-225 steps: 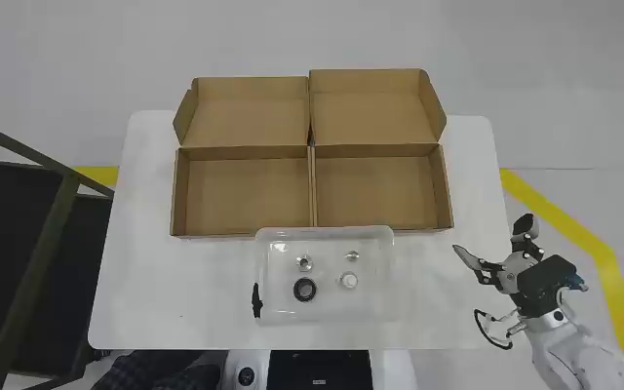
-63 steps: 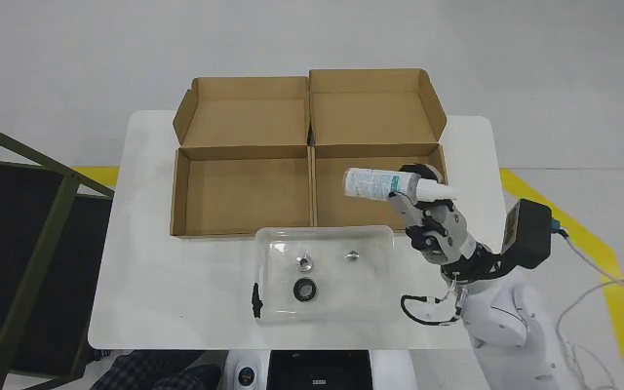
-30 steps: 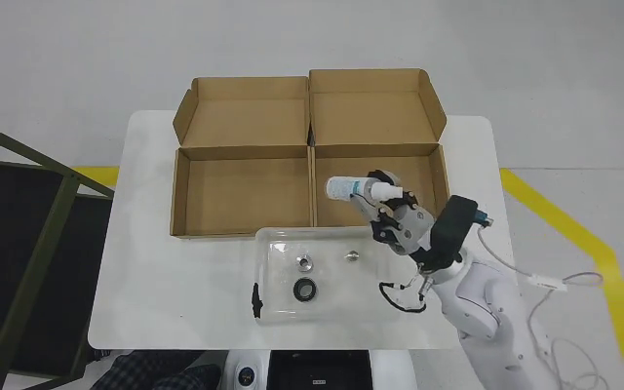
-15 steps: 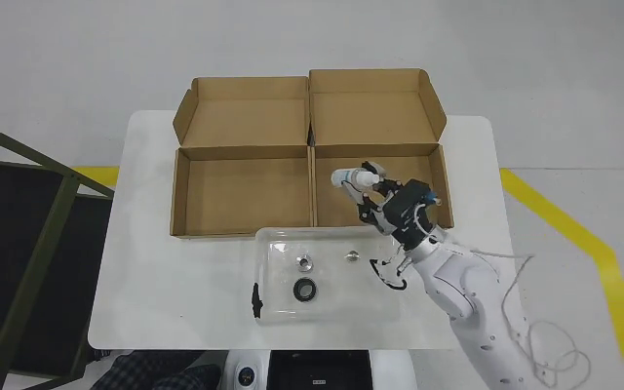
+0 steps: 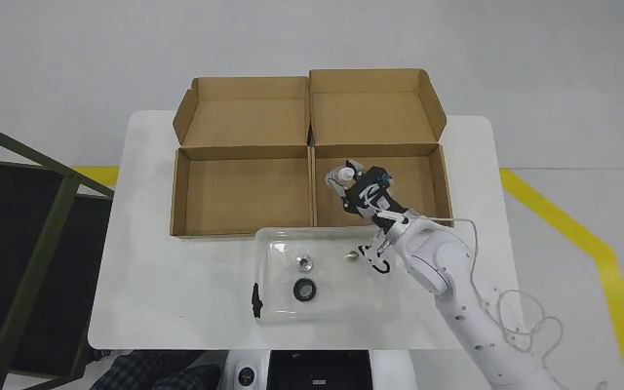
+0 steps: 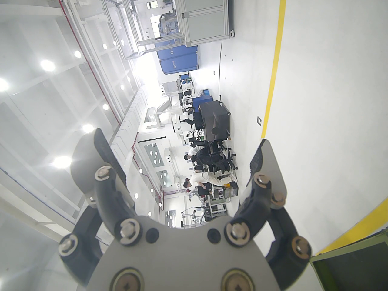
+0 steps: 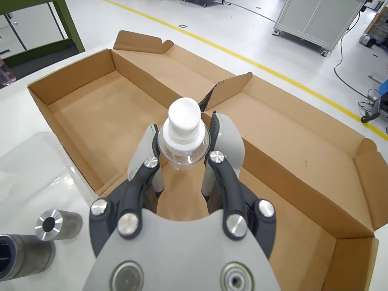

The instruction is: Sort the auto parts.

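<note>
Two fingers (image 6: 266, 165) of the left gripper (image 6: 182, 139) are spread wide apart, with nothing held between them; a pale workshop floor is seen beyond them.

At the lower centre of the top view, a shallow clear plastic tray (image 5: 380, 304) is set on the white table (image 5: 146, 253). Three small parts are contained in it, each apart from the others: a short silver metal cylinder (image 5: 305, 261), a black ring (image 5: 306, 290) below it in the frame, and a small silver metal piece (image 5: 352, 256) to the right of the cylinder. The far edge of the tray lies just beside the near walls of two open boxes.

Just above the tray in the frame, the right gripper (image 5: 356, 185) is positioned over the left part of the right-hand brown cardboard box (image 5: 424, 195), near the wall shared with the left-hand brown cardboard box (image 5: 242, 195). Its fingers are closed on the sides of a clear plastic bottle with a white cap (image 7: 184, 140), which is clasped just below the cap. The cap is directed upward, toward the camera of the top view. Whether the bottle touches the box floor cannot be told.

Both boxes are shown side by side at the centre of the frame, their lids folded back toward the upper edge of the table.
</note>
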